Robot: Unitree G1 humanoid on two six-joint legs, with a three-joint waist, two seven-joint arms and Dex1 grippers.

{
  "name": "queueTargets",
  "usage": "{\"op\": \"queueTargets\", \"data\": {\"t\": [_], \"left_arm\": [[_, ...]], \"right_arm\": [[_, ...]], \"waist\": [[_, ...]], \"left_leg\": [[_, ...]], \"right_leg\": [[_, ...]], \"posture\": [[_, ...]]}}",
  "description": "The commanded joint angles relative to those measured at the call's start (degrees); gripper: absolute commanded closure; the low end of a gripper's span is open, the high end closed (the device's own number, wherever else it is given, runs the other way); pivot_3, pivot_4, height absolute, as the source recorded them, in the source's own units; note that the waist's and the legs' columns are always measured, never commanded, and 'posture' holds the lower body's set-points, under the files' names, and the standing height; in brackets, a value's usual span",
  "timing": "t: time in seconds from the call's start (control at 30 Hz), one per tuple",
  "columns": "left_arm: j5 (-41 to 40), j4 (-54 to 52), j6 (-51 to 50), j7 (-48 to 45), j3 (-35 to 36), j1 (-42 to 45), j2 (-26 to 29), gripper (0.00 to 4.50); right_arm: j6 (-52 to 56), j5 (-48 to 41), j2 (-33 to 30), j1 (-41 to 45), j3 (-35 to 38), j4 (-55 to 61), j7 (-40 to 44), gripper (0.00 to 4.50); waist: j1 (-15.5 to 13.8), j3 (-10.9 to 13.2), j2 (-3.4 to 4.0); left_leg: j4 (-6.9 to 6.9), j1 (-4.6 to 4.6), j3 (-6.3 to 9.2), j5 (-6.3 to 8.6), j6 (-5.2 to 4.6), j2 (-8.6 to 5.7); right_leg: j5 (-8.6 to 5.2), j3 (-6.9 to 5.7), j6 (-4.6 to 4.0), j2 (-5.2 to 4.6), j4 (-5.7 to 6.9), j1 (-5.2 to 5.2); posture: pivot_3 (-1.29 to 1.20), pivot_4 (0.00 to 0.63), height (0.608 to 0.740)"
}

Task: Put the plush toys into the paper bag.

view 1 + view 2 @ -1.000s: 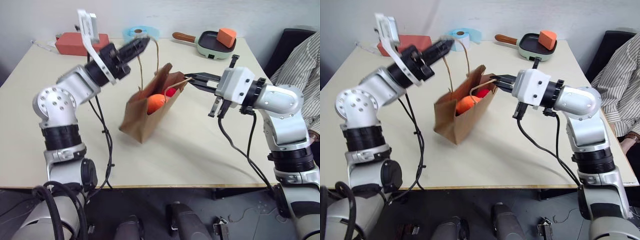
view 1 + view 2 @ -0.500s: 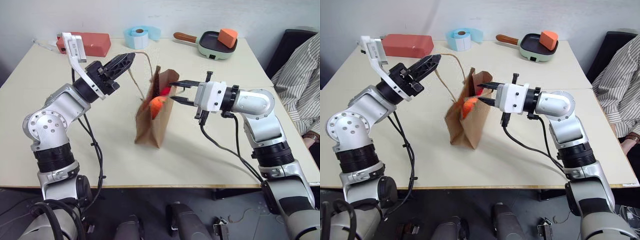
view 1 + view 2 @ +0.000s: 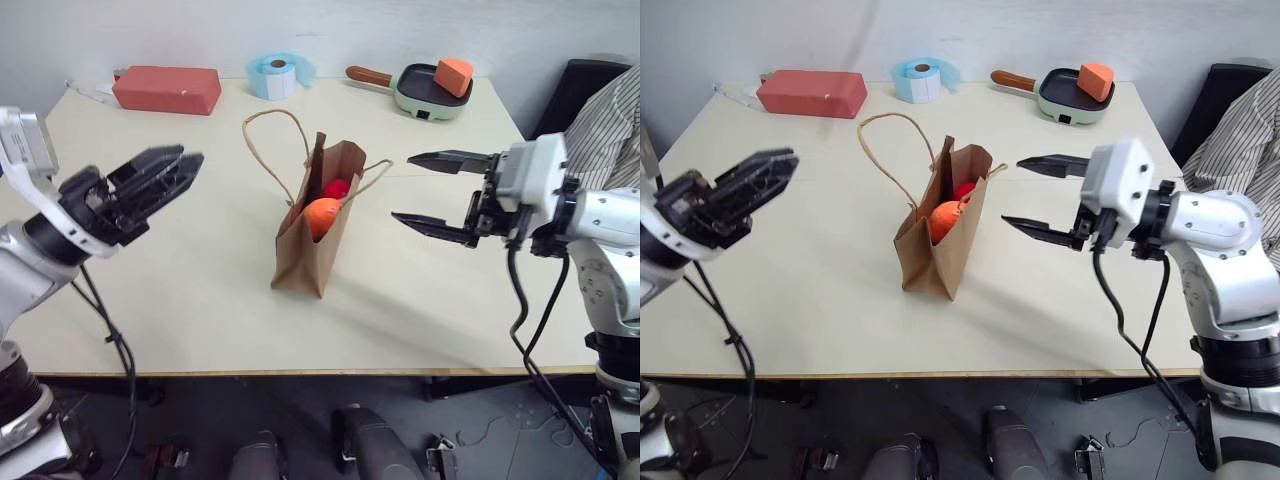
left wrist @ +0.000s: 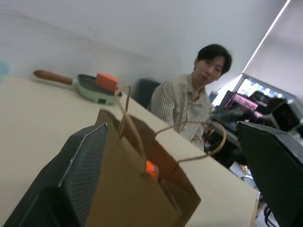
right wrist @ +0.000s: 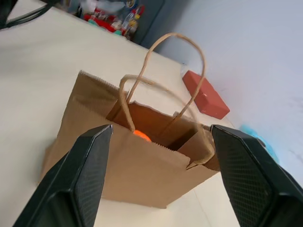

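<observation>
I see big pale table (image 3: 200,300), smooth top, soft light on it. Plain light wall (image 3: 300,25) right behind far edge. On far side of table: red box (image 3: 166,88), blue tape roll (image 3: 277,74), green toy pan (image 3: 433,87) with brown handle and orange block (image 3: 454,72) in it. Dark chair (image 3: 580,90) at far right corner. Person in striped shirt (image 4: 182,105) sits there by table. Behind person I see screens (image 4: 262,92) glowing. Long bright strip light (image 4: 272,28) up high. Dark floor (image 3: 300,420) under table's near edge.
</observation>
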State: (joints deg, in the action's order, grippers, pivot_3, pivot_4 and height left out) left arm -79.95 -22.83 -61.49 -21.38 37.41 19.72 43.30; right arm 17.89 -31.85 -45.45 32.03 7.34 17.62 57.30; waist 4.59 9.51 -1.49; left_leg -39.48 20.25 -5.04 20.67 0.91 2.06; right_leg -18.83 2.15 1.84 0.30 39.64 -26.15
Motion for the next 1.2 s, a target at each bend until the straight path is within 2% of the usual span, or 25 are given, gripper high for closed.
{"op": "queueTargets", "data": {"t": [0.03,0.07,0.17,0.3,0.43,0.7,0.87,1.03,1.13,1.2], "left_arm": [[8.6,-6.5,5.0,-4.9,-4.7,-5.5,1.5,0.01],[12.4,-7.7,7.1,-6.5,-7.5,-7.1,1.8,0.01],[20.7,-8.7,13.2,-9.9,-15.6,-8.8,-0.1,0.0],[31.2,-5.9,21.4,-15.5,-24.9,-7.8,-1.3,0.0],[36.1,-2.0,25.3,-18.6,-29.7,-5.2,-3.0,0.0],[45.7,4.5,30.6,-16.6,-36.3,-2.4,-9.8,0.0],[51.9,11.2,34.3,-12.3,-38.5,1.6,-16.5,0.0],[55.3,13.7,35.1,-10.6,-40.1,4.2,-20.8,0.0],[56.6,14.6,35.9,-10.5,-40.7,4.7,-22.2,0.61],[57.1,15.3,36.0,-10.7,-40.6,5.3,-22.9,1.21]], "right_arm": [[7.1,-5.9,-0.8,-4.1,3.3,3.1,-1.7,1.13],[8.7,-7.0,-0.4,-5.6,3.3,3.5,-2.0,1.13],[10.3,-6.2,3.1,-8.6,0.6,2.5,-4.6,1.75],[7.4,1.1,9.4,-7.6,-8.2,-0.2,-7.1,3.16],[5.0,8.0,16.0,-4.1,-16.0,-4.5,-9.3,4.48],[1.0,14.4,21.8,-0.8,-20.2,-12.2,-10.0,4.48],[-0.1,16.0,22.6,-0.9,-21.2,-13.1,-8.7,4.48],[-1.0,17.1,22.6,-1.4,-21.3,-13.4,-7.9,4.48],[-1.4,17.5,22.8,-1.8,-21.2,-13.4,-7.7,4.5],[-1.5,17.6,22.8,-2.1,-21.1,-13.0,-7.8,4.5]], "waist": [[-0.3,0.0,-0.02],[-0.4,0.0,-0.02],[-0.9,0.0,-0.02],[-0.9,0.0,-0.02],[-0.5,0.0,-0.02],[-0.9,0.0,-0.02],[-1.3,0.0,-0.03],[-1.3,0.0,-0.03],[-1.3,0.0,-0.04],[-1.3,0.0,-0.04]], "left_leg": [[0.02,-0.05,0.05,0.01,-0.02,0.0],[0.06,-0.15,0.12,0.02,-0.03,-0.01],[0.18,-0.29,0.15,0.04,-0.06,-0.06],[0.35,-0.52,0.07,0.04,-0.06,-0.1],[0.37,-0.57,0.01,0.04,-0.06,-0.1],[0.37,-0.5,0.05,0.07,-0.13,-0.07],[0.37,-0.49,0.05,0.09,-0.15,-0.07],[0.37,-0.48,0.05,0.1,-0.17,-0.06],[0.37,-0.48,0.04,0.1,-0.17,-0.06],[0.37,-0.48,0.05,0.1,-0.17,-0.05]], "right_leg": [[0.0,-0.04,-0.01,0.0,-0.1,0.12],[-0.01,-0.09,-0.01,0.0,-0.21,0.29],[-0.01,-0.1,-0.01,0.0,-0.35,0.5],[-0.01,-0.01,-0.01,0.05,-0.38,0.62],[-0.01,0.03,-0.01,0.06,-0.34,0.63],[-0.01,-0.05,-0.01,0.02,-0.49,0.62],[0.0,-0.06,-0.01,0.02,-0.5,0.63],[0.0,-0.07,0.0,0.02,-0.51,0.62],[0.0,-0.07,0.0,0.01,-0.52,0.62],[0.0,-0.07,0.0,0.01,-0.51,0.62]], "posture": [[0.0,0.15,0.74],[0.0,0.15,0.74],[0.0,0.15,0.74],[0.0,0.15,0.74],[0.0,0.15,0.74],[0.0,0.15,0.74],[0.0,0.15,0.74],[0.0,0.15,0.74],[0.0,0.15,0.74],[0.0,0.15,0.74]]}}
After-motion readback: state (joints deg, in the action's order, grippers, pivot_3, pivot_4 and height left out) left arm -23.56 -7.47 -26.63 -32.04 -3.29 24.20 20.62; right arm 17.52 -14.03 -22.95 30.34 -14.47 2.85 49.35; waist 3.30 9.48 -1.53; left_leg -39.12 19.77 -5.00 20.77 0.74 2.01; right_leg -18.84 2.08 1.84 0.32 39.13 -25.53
